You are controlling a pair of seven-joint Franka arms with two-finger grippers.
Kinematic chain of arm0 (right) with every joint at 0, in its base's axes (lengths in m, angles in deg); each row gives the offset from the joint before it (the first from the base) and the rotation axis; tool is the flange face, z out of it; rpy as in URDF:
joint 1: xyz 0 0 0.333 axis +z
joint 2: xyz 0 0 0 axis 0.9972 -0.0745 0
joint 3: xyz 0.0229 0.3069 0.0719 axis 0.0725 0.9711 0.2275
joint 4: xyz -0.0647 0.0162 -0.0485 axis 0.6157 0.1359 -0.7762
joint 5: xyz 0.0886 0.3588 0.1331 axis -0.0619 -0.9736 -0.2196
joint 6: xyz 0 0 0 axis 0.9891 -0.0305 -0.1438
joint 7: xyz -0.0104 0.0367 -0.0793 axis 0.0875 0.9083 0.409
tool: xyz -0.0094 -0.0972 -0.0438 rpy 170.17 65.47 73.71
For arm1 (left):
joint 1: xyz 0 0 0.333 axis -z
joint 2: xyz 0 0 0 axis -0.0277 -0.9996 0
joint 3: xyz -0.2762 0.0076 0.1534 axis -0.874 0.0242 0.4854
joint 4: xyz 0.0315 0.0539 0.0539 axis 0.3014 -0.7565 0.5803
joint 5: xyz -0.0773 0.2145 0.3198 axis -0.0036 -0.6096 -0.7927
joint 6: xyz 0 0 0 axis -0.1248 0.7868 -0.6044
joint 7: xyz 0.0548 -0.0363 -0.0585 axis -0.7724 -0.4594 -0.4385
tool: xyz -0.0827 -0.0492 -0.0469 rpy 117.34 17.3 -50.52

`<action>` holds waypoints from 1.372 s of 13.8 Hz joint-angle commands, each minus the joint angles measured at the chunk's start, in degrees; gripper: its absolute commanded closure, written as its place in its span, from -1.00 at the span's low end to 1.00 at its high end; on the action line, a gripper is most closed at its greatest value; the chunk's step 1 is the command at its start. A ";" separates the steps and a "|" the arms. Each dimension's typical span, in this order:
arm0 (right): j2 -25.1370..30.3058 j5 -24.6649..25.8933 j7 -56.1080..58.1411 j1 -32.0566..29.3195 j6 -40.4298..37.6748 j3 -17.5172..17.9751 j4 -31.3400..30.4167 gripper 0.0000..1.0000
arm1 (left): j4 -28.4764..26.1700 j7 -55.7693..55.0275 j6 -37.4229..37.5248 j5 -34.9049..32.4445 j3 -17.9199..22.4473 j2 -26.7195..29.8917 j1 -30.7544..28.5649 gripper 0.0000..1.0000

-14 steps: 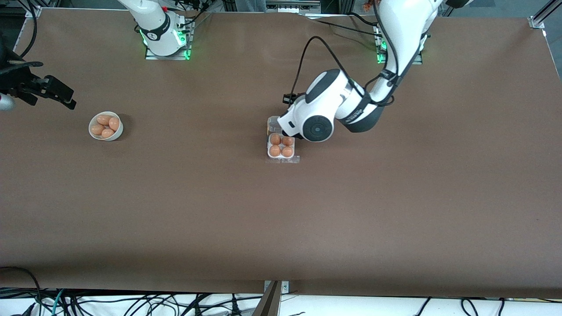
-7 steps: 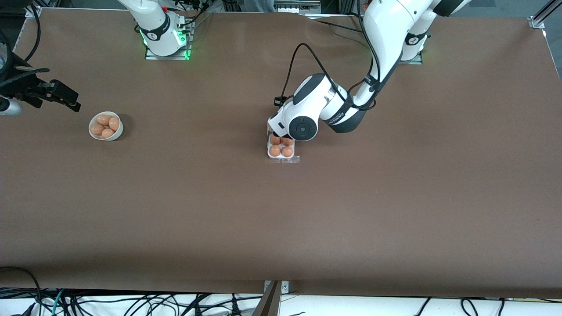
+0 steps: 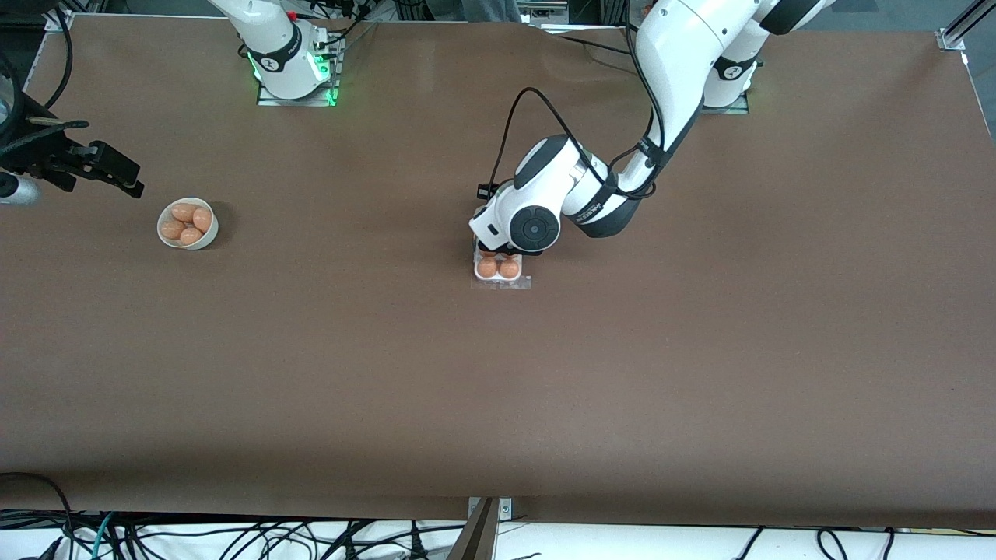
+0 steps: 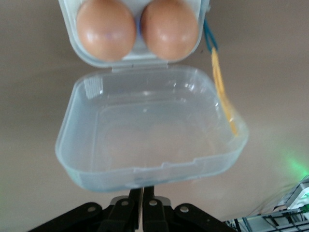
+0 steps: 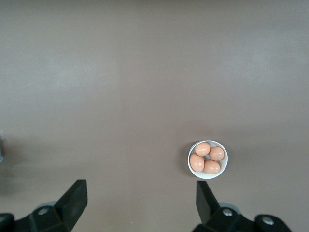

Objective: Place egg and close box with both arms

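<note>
Box (image 3: 499,269) mid-desk (image 3: 700,350), eggs (image 3: 498,267) in its tray, clear lid (image 4: 149,133) hinged open and tilted up on the side toward the arm bases. Left hand (image 4: 142,205) sits just at the lid's free edge, fingers pressed together, gripping nothing. Right hand (image 5: 140,198) waits wide open and empty, high over the desk near the bowl (image 3: 187,224) of eggs at the right arm's end.

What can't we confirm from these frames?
- Box, front view: the left arm's wrist covers the lid and the two farther cells; only two eggs show.
- Box, left wrist view: upper edge cuts it off; two eggs and the open lid show.
- Left gripper: shut, at the lid's edge; contact cannot be told.
- Right gripper: open, waiting high near the bowl; fingers cut by the lower edge.
</note>
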 commanded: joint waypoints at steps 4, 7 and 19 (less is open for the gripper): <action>-0.37 0.01 0.61 -0.52 -1.15 0.46 1.18 -1.00 | 3.84 -0.68 -3.18 0.67 2.66 -0.77 0.50 0.86; -0.46 -0.08 0.70 -0.52 -1.15 0.28 1.18 -1.00 | 6.13 -0.59 -3.71 0.76 3.98 -0.78 0.06 0.86; -0.46 -0.08 0.70 -0.61 -1.15 0.28 1.18 -1.00 | 17.83 -0.33 0.49 -20.99 10.75 5.63 -9.79 -1.00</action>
